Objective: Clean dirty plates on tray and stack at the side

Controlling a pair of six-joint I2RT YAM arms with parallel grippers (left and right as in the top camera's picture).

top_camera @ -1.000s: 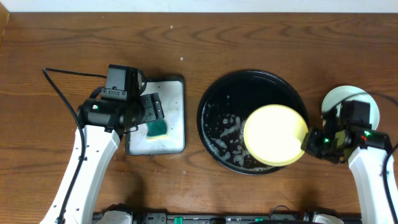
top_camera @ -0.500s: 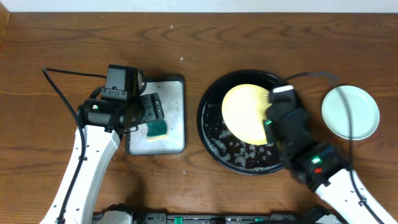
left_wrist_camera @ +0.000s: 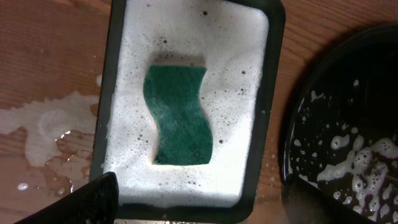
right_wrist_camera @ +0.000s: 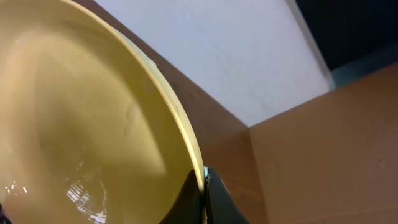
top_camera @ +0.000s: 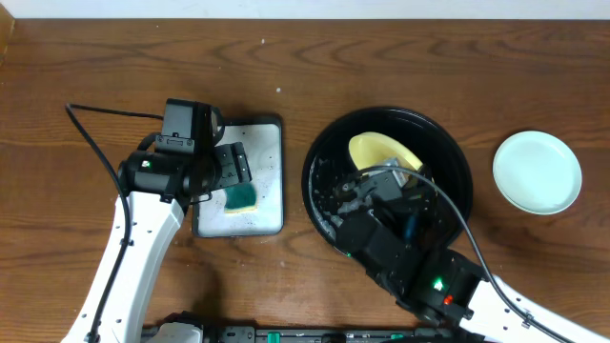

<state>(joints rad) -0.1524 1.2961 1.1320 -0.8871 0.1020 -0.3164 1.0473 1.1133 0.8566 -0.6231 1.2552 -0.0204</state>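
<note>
Teal sponge [left_wrist_camera: 179, 115] is lying flat in white foam [left_wrist_camera: 134, 74] inside the small rectangular tray [left_wrist_camera: 264, 124], which is sitting on the left part of the wooden surface [top_camera: 381, 67]. A wet puddle [left_wrist_camera: 50, 130] is spreading on the wood just left of that tray. The left end effector [top_camera: 232, 170] is hovering over the sponge with its fingers spread wide, gripping nothing and touching nothing; from the left wrist, only two dark fingertips are showing at the lower edge.

Further right, the round black tray [top_camera: 450, 167] is resting on the surface, with suds [left_wrist_camera: 348, 168] clinging to its floor. The pale yellow plate [top_camera: 376, 152] is tilting steeply over the tray's inner area, lifted on edge rather than lying flat. The right end effector [right_wrist_camera: 203, 193] is pinching that plate's rim, its two dark fingers pressed together on the thin edge.

At the far right, a pale mint plate [top_camera: 537, 171] is sitting flat on the surface, well apart from the black tray.
</note>
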